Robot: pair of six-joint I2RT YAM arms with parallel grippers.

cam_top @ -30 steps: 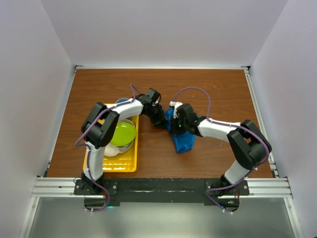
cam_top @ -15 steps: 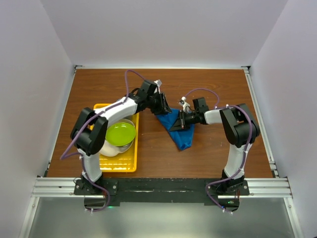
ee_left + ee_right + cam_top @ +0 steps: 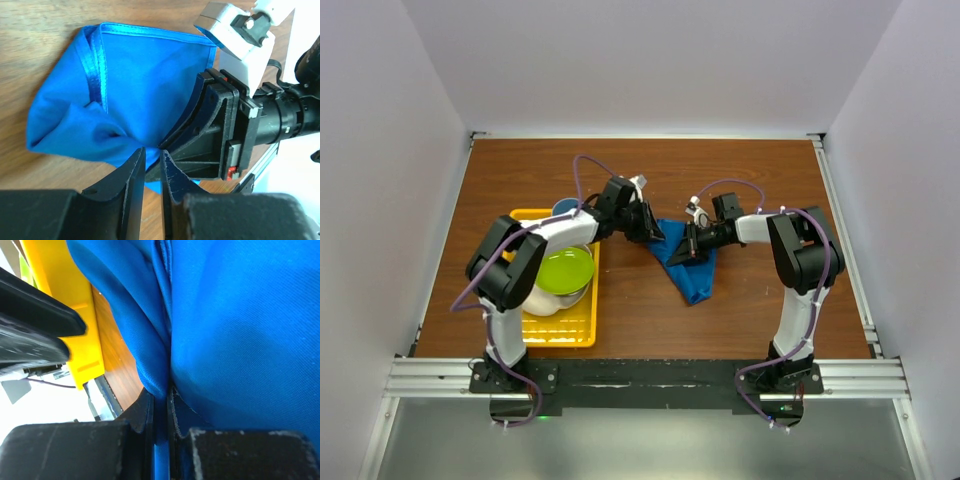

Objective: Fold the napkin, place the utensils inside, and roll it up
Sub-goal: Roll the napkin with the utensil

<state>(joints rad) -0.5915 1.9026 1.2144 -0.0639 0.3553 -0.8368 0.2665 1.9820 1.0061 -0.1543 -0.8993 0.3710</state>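
The napkin lies bunched near the middle of the table, a little toward its near edge, with both arms reaching in at its far side. The right gripper is clamped tight on a fold of the blue cloth. The left gripper meets the cloth's left corner with its fingers a narrow slit apart; whether they actually hold it, I cannot tell. The yellow tray sits by the near left corner, holding a green bowl.
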